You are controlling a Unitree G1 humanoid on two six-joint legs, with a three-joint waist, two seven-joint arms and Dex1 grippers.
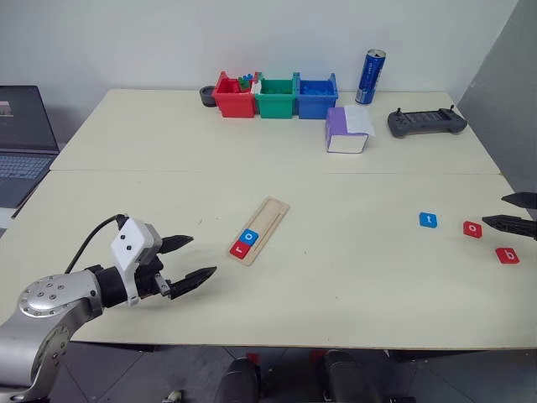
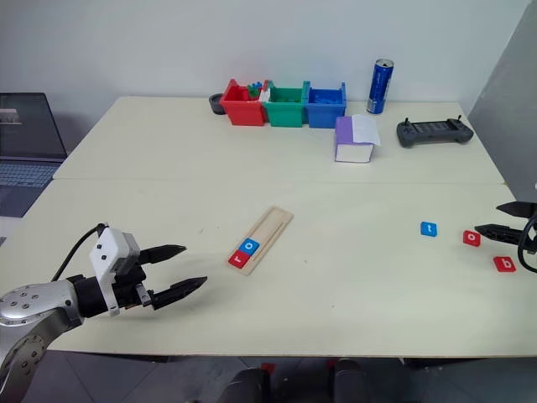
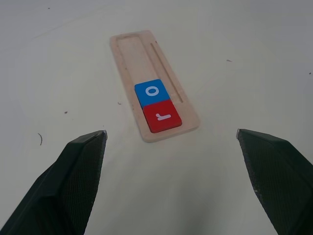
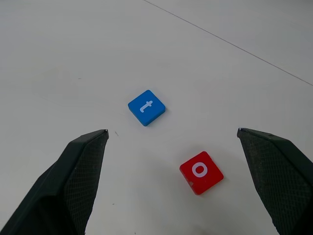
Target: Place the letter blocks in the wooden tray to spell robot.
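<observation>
Pale tabletop carried the wooden tray near its middle, and I could see two letter blocks already seated at the tray's near end, the red r and the blue o touching it. Three remained loose, well apart from the tray on my right: the blue t, the red o and the red b. I judged the b was due next; my right gripper hung wide open and empty just beside the red o, while my left gripper waited open and empty near the tray.

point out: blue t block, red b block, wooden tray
blue t block (image 1: 428, 220): left eye view, on its top face.
red b block (image 1: 507, 255): left eye view, on its top face.
wooden tray (image 3: 128, 54): left wrist view, on the bare groove beyond the tiles.
</observation>
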